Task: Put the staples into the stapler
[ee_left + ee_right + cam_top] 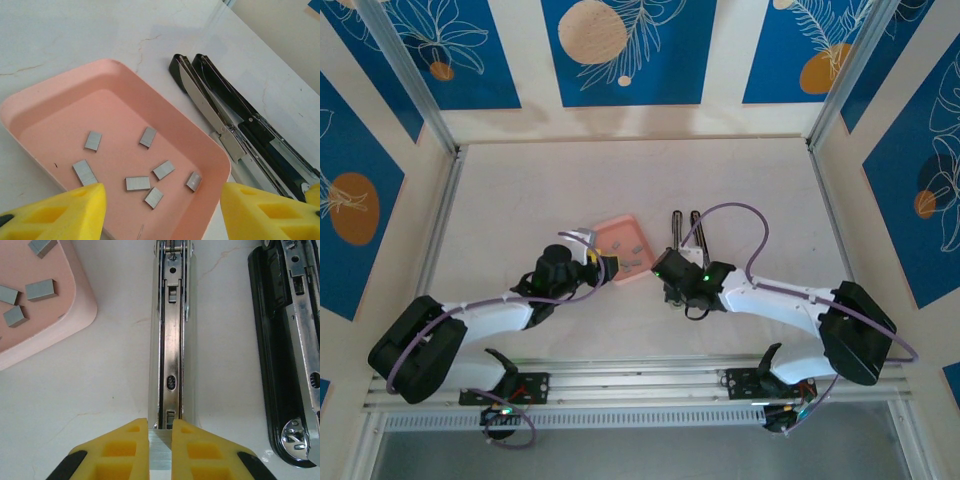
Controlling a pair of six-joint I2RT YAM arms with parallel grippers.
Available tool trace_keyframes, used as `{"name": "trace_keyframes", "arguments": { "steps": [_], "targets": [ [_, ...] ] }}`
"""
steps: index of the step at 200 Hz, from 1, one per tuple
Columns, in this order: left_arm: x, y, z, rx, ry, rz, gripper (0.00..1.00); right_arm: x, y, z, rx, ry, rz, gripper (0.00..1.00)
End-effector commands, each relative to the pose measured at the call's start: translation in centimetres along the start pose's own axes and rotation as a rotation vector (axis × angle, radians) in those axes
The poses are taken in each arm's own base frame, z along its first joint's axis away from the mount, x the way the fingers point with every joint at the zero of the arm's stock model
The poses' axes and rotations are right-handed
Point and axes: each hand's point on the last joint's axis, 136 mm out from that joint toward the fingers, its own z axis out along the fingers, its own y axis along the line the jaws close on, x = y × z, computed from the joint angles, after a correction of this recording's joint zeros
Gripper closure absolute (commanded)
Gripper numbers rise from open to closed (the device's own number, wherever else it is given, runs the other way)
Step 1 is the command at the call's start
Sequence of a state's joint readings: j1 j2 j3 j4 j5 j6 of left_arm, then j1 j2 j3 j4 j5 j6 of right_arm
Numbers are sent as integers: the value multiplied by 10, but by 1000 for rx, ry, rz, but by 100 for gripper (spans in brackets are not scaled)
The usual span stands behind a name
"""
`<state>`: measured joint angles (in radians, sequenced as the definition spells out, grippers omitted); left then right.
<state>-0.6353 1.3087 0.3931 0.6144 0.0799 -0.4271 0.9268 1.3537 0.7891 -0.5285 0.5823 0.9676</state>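
Observation:
The stapler (682,232) lies opened flat on the table, its silver magazine rail (172,340) beside a second, black opened stapler (287,350). My right gripper (160,427) is shut on a grey staple strip (160,452), held right at the near end of the rail. Several more staples (137,183) lie loose in the pink tray (115,70), just left of the stapler (220,110). Above the tray's near corner hovers my left gripper (162,215), open, with nothing between its yellow fingers (65,210). From above, the left gripper (605,265) and right gripper (672,275) sit close together.
The pink tray (620,228) sits mid-table, its corner (75,300) near the rail with staples (40,289) inside. Metal frame rails and patterned blue panels enclose the white table (520,200), with open surface to the far left and right.

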Motion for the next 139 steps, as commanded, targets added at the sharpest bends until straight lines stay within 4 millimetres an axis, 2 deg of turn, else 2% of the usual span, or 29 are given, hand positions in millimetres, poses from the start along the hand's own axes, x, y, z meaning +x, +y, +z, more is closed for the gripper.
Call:
{"name": "trace_keyframes", "arguments": {
  "steps": [1, 139],
  "targets": [
    [-3, -6, 1, 20, -20, 10, 39, 0, 0, 2, 4, 11, 5, 86],
    [1, -6, 4, 26, -10, 8, 38, 0, -3, 10, 44, 27, 1, 86]
  ]
}}
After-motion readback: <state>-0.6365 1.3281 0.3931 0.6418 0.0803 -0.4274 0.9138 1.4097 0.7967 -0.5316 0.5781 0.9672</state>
